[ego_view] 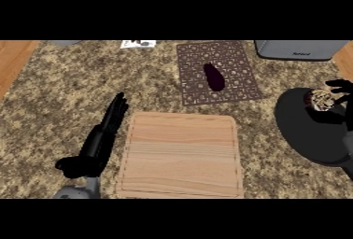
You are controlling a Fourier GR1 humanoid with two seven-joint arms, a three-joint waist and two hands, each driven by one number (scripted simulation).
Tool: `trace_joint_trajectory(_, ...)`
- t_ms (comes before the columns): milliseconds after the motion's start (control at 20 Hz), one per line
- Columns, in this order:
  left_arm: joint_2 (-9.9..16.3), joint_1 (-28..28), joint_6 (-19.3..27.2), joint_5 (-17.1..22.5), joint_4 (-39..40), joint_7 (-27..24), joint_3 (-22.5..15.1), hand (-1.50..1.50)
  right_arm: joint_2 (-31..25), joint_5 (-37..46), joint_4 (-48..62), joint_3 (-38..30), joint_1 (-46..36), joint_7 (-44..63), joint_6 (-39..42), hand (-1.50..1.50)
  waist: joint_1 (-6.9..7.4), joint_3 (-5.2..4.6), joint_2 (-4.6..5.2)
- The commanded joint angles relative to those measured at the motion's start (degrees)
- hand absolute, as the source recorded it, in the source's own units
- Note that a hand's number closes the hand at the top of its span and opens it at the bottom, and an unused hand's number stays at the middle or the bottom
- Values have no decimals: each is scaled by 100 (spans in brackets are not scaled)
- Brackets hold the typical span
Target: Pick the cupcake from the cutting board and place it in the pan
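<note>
You are looking steeply down on a speckled brown bench (pixel 62 88). The cutting board (pixel 180 156) lies at centre foreground, pale wood, its top bare. The cupcake (pixel 321 100) is not on it: you find it at the right edge of the view, over the upper part of the dark pan (pixel 310 135), which sits on the bench to the right of the board and apart from it.

Your right hand (pixel 339 93) shows only partly at that right edge. Its dark fingers curl round the cupcake, grasping it from the far side and from below. You cannot tell whether the cupcake touches the pan's floor or is held just above it.

Your left hand (pixel 103 133) lies just beside the board's left edge, fingers straight and released, pointing away from you, holding nothing.

Beyond the board a brown patterned mat (pixel 234 70) carries a dark aubergine (pixel 214 77). A grey appliance (pixel 300 49) stands at top right, and a small white item (pixel 138 44) lies at the top edge.
</note>
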Motion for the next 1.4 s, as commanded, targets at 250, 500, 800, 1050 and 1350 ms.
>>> trace_joint_trajectory(250,203,-8,-233,210,-126,107,235,0,210,-258,1581,-222,-966,-680,1504,-150,62,16,21)
trace_joint_trajectory(500,104,-115,-40,31,-311,316,134,0,409,-915,1469,-967,-865,-1772,1135,-150,-28,23,-2)
trace_joint_trajectory(800,33,224,-73,57,-69,-60,175,0,-278,-1611,1730,-1671,-938,-2089,2381,-150,-136,4,-33)
trace_joint_trajectory(1050,34,256,-78,51,-432,305,101,0,-534,-2035,1911,-2020,-433,-2548,3540,-150,-174,5,-57)
trace_joint_trajectory(1350,-97,216,16,-114,-57,58,84,0,-910,-2009,1907,-1894,372,-3399,5229,-150,-220,5,-55)
